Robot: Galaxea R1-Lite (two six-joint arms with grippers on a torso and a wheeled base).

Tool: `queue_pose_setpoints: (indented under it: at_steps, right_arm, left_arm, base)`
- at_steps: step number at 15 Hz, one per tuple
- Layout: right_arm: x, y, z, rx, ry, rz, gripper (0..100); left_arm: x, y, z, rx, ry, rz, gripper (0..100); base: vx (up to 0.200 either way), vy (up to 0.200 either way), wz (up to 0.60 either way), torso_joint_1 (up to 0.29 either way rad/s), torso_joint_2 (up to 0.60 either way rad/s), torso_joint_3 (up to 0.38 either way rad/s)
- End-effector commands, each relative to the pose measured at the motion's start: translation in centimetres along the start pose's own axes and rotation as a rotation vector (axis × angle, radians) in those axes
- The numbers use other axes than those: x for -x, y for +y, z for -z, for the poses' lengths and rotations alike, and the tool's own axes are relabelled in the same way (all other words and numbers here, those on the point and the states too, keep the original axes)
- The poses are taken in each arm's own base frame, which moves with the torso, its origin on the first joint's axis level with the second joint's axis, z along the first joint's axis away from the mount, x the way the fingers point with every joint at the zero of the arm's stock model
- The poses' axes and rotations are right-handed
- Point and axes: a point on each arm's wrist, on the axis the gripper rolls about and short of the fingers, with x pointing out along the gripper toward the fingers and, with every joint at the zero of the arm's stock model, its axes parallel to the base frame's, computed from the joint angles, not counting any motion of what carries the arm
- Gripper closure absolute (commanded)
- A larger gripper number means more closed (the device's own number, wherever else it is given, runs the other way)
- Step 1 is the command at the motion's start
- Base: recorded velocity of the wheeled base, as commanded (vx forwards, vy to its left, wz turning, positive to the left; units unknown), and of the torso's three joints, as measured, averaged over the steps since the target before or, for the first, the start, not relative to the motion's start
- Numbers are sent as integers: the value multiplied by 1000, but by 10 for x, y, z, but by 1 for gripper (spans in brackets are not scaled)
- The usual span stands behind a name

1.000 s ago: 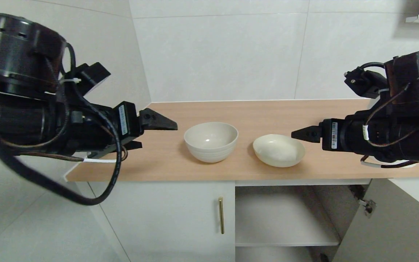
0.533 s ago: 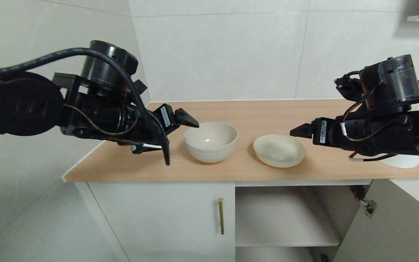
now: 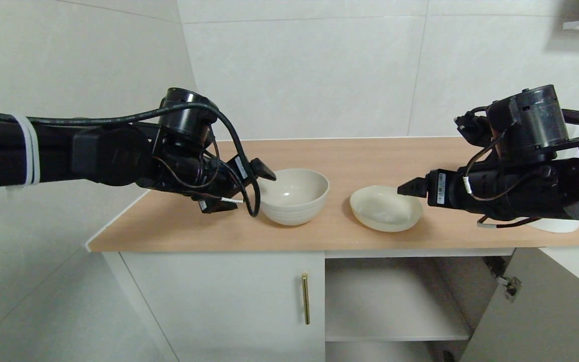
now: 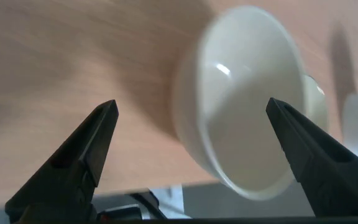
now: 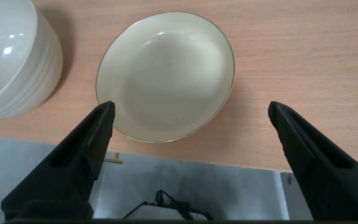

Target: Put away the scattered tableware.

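Observation:
A deep ribbed cream bowl (image 3: 292, 196) (image 4: 247, 124) stands on the wooden counter (image 3: 370, 156). To its right sits a shallow cream bowl (image 3: 386, 208) (image 5: 166, 74) with a thin dark rim. My left gripper (image 3: 249, 193) (image 4: 191, 106) is open at the deep bowl's left side, its upper finger just over the rim. The right gripper (image 3: 402, 191) (image 5: 190, 109) is open too, at the shallow bowl's right edge and slightly above it. Neither gripper holds anything.
Below the counter a cabinet stands open, with a bare shelf (image 3: 395, 301) and its door (image 3: 536, 311) swung out at the right. The left door with a gold handle (image 3: 305, 297) is closed. A white object (image 3: 556, 223) sits behind my right arm.
My left arm has stretched forward and to the right, bringing its gripper up to the deep bowl's rim. The right gripper has shifted slightly left toward the shallow bowl.

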Motion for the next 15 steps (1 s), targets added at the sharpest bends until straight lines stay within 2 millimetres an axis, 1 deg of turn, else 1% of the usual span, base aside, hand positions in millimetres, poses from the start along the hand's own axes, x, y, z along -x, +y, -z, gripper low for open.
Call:
queue_pose_setpoints:
  at_steps: [1, 4, 5, 12, 14, 15]
  right_arm:
    - [1, 0, 0, 1, -3, -2, 0]
    - [1, 0, 0, 2, -1, -1, 0]
    - [1, 0, 0, 2, -1, -1, 0]
    - [1, 0, 0, 4, 1, -5, 0]
    - [-2, 1, 2, 8, 11, 3, 0]
    - [-12, 1, 5, 12, 30, 22, 0]
  left_arm:
    - [-9, 3, 1, 4, 12, -15, 0]
    - [-9, 4, 1, 4, 13, -16, 0]
    - [-9, 4, 1, 4, 13, -16, 100]
    - [-7, 3, 1, 1, 14, -13, 100]
    - [-6, 3, 1, 0, 15, -14, 100]
    - [-3, 3, 2, -2, 14, -11, 100]
  base:
    - [0, 0, 0, 0, 0, 0]
    - [0, 0, 0, 0, 0, 0]
    - [0, 0, 0, 0, 0, 0]
    - [0, 0, 0, 0, 0, 0]
    - [0, 0, 0, 0, 0, 0]
    - [0, 0, 0, 0, 0, 0]
